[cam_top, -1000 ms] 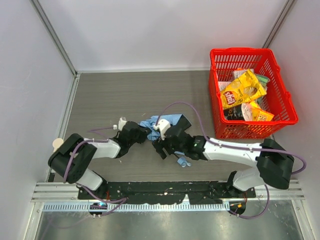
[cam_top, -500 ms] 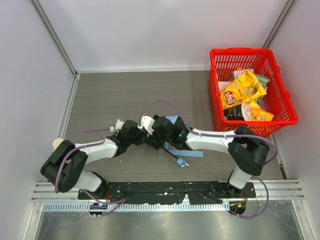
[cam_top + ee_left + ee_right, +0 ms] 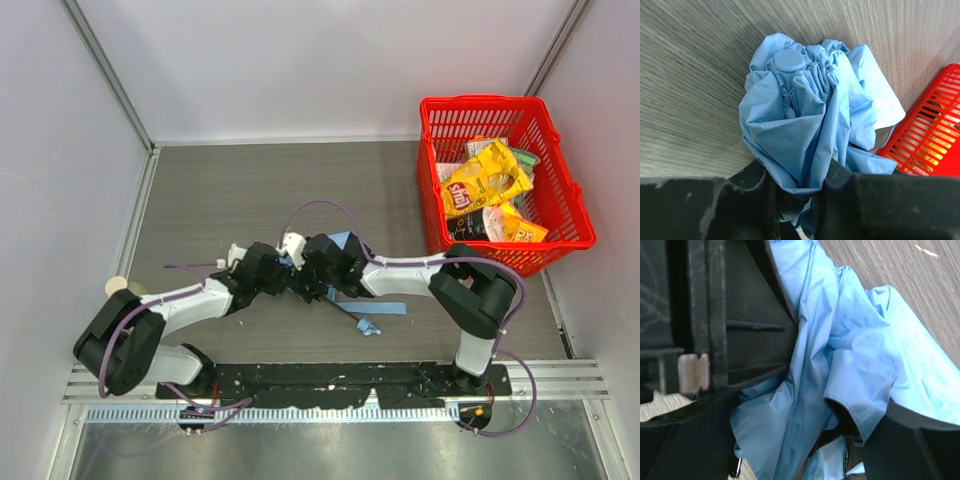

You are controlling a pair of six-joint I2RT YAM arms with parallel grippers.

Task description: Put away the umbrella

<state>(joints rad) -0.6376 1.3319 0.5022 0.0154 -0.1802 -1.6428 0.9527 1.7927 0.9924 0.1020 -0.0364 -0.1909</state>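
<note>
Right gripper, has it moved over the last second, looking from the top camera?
Yes. The right gripper has shifted left, farther from the red basket and closer to the left gripper, at the umbrella.

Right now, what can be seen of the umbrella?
The umbrella is collapsed: light blue fabric crumpled in loose folds, a round blue cap at its tip. Over the grey table, the left end effector clamps the bundle; the right end effector stands open around its folds. A thin black shaft leads to a small blue handle on the table.

The umbrella (image 3: pixel 347 240) lies mostly hidden from above.
</note>
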